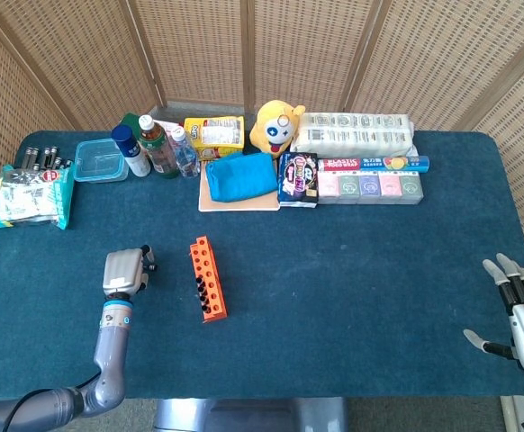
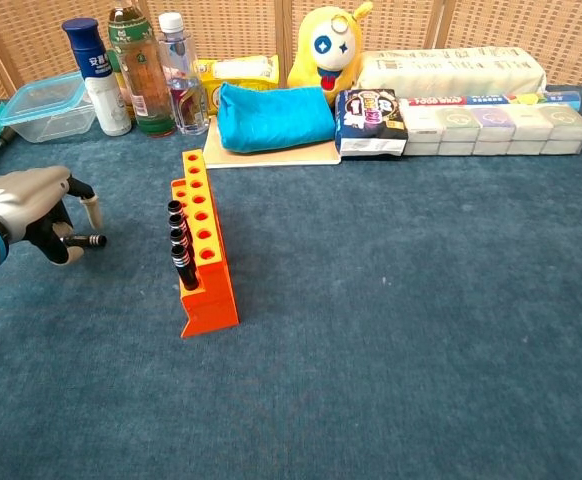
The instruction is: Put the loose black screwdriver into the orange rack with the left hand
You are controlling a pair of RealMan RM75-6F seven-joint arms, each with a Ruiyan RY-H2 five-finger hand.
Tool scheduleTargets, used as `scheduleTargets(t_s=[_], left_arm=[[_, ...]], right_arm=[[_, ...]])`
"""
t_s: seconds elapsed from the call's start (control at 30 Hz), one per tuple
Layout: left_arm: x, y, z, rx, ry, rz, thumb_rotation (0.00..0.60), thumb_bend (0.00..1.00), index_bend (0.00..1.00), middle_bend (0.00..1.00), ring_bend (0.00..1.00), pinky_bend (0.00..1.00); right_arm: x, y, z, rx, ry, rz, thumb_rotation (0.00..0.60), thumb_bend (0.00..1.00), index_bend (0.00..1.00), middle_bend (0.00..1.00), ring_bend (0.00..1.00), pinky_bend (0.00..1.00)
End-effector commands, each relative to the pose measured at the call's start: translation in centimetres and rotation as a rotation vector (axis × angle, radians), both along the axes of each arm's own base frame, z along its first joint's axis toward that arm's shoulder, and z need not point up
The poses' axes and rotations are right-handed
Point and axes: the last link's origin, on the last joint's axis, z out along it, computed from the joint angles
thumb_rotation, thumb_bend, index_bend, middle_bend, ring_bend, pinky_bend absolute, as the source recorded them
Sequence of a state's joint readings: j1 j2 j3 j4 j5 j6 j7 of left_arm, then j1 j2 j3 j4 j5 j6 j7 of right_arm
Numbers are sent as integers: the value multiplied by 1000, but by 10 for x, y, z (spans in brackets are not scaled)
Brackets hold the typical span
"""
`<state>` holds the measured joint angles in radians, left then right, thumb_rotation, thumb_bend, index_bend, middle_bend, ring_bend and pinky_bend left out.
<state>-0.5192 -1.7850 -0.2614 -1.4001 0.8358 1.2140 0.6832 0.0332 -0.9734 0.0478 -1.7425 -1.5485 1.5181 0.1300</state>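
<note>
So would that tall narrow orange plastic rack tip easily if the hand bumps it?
Probably sideways, yes: the tall narrow orange plastic rack stands high on a slim base. It looks light, so it may slide on the blue cloth table. The black screwdrivers along one side might bias the tip.
</note>
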Motion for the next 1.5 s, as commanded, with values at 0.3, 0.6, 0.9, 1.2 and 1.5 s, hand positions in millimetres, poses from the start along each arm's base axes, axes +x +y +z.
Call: scheduleTargets(t_s=[0.3, 0.6, 0.9, 1.2, 1.5], left_arm=[[4, 3, -2, -1, 15, 4, 600, 377, 460, 1000, 1000, 1000], [6, 3, -6, -8, 22, 12, 600, 380, 460, 1000, 1000, 1000], [7, 3, -8, -9, 32, 15, 600, 408, 464, 1000, 1000, 1000], [7, 4, -11, -15, 46, 21, 600, 431, 476, 1000, 1000, 1000], [7, 4, -13, -20, 55, 21, 600, 433, 478, 1000, 1000, 1000]], right_arm=[[0, -1, -1, 4, 1, -3, 600, 1, 48, 0, 0, 0], [-1, -1, 1, 0, -5, -5, 600, 1, 48, 0, 0, 0], [-1, 0, 2, 3, -12, -3, 600, 1, 48, 0, 0, 0], [-1, 0, 3, 3, -19, -5, 600, 1, 48, 0, 0, 9], [-1, 0, 5, -1, -23, -4, 600, 1, 48, 0, 0, 11]])
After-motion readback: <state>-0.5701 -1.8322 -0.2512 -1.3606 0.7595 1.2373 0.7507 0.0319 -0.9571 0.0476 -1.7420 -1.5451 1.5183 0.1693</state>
